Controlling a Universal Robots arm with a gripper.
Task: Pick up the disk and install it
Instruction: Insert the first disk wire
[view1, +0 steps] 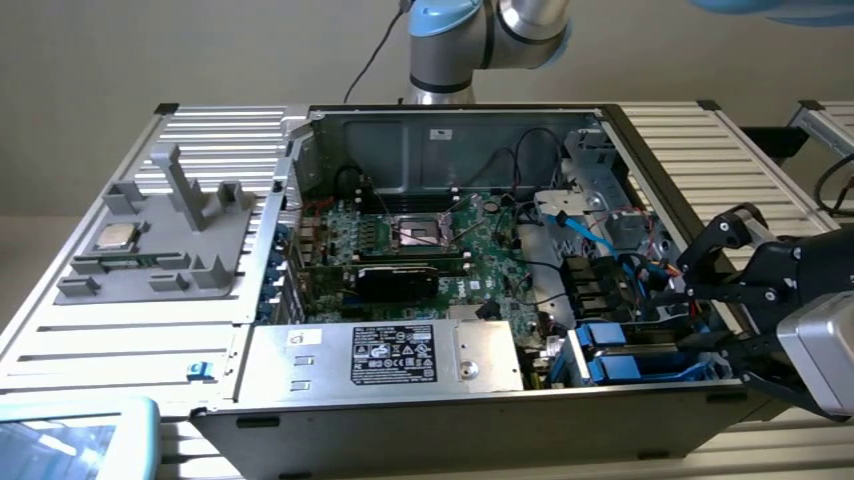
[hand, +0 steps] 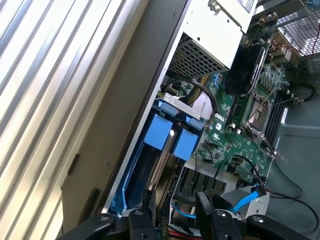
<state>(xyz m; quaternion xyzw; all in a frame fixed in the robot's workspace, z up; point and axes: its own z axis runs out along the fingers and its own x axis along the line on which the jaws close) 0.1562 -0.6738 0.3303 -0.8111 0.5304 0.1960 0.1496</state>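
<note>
The disk (hand: 161, 156) stands on edge in the drive bay at the case's front corner, on the exterior view's right. Its grey metal side is edged by a bright blue frame (hand: 131, 176) with two blue tabs at its far end. The exterior view shows the disk's blue frame (view1: 625, 362) low in that bay. My gripper (hand: 176, 218) hovers just beyond the disk's near end. Its black fingers (hand: 206, 212) stand apart, and between them I see only cables. From outside, the gripper (view1: 694, 310) reaches over the case's side wall toward the bay.
The open computer case (view1: 267, 400) lies on a ribbed metal table. Inside are the motherboard (view1: 441, 250), a large silver box (view1: 400, 352) and blue cables (view1: 587, 235). A grey fixture (view1: 160, 250) holding a small silver chip (view1: 118, 237) lies on the exterior view's left.
</note>
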